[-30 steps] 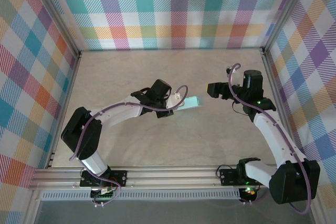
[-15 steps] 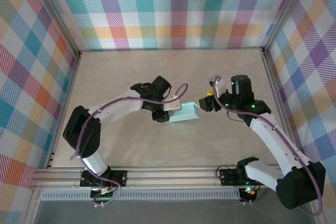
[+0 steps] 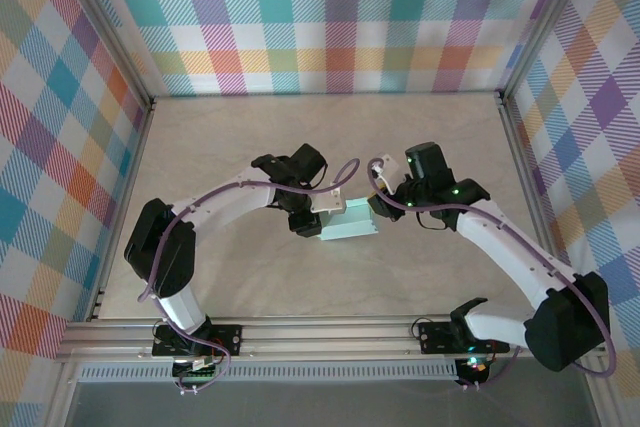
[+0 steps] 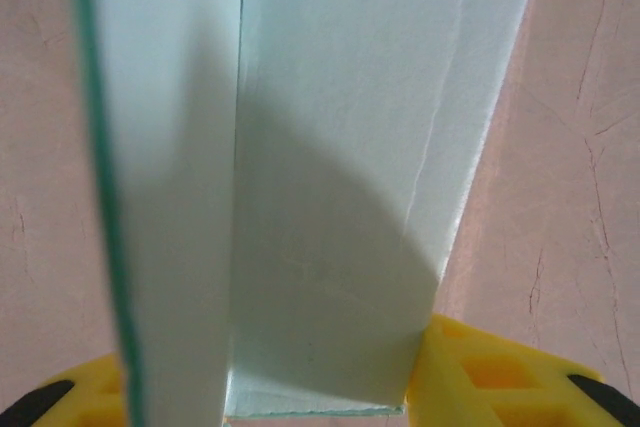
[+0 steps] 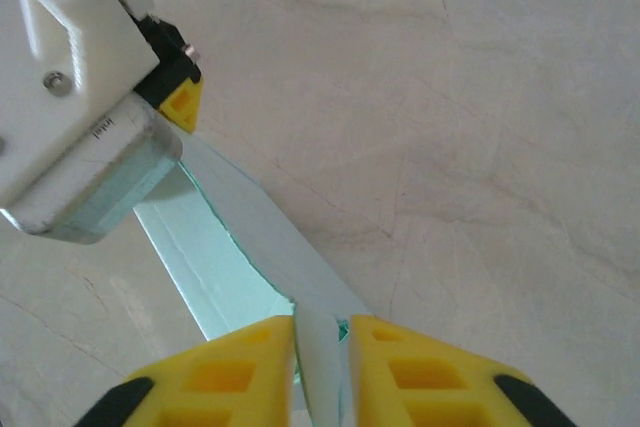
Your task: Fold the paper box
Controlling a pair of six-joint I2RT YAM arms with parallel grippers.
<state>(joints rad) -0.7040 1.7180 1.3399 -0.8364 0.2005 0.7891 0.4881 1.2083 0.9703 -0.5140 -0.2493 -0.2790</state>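
Observation:
The paper box [image 3: 347, 223] is pale mint-blue card, lying long and partly folded between the two arms at the table's middle. My left gripper [image 3: 316, 215] is shut on its left end. In the left wrist view the box [image 4: 330, 167] rises between the yellow fingers [image 4: 490, 367] of that gripper [image 4: 270, 362], a loose panel edge at the left. My right gripper [image 3: 378, 209] is closing on a thin flap at the right end. In the right wrist view the box [image 5: 235, 247] runs from my right gripper [image 5: 322, 335] to the left gripper [image 5: 160, 122].
The beige table [image 3: 250, 147] is walled by checked panels on three sides, with aluminium rails [image 3: 300, 347] along the near edge. Both arms reach inward and almost meet over the box.
The right arm swung left to the box and its jaws are closing on the right-end flap. The left gripper carried the box slightly nearer, keeping its hold.

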